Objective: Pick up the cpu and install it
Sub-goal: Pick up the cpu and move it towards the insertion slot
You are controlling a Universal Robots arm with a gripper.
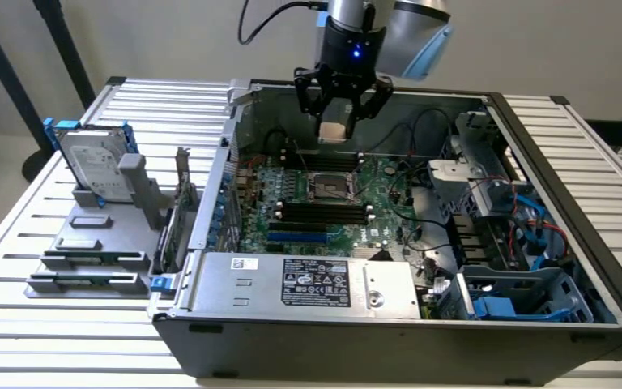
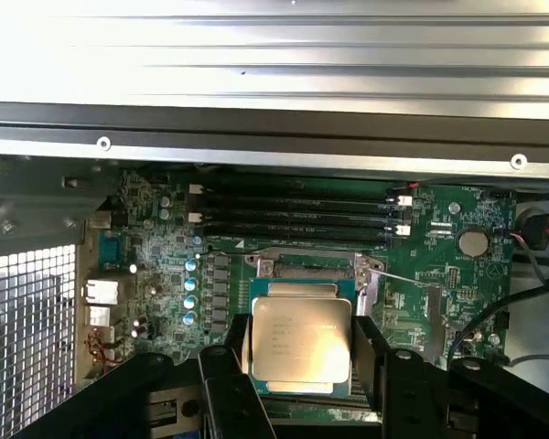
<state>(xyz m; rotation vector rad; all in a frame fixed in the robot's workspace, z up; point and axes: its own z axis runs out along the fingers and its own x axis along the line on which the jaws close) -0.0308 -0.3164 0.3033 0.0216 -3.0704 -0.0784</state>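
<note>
Squarely between both fingers [image 2: 373, 361] sits the cpu [image 2: 300, 340], gripped.

The arm [image 1: 351, 28] hangs vertical, its gripper [image 1: 335, 121] clamped on the cpu [image 2: 302, 340].

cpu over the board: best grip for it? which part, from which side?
Take the cpu by two opposite thin edges, coming straight down from above. It is a flat square, so only the rim gives the gripper parallel faces to close on, and that leaves the shiny top untouched. That is how it is held now, above the socket.
</note>
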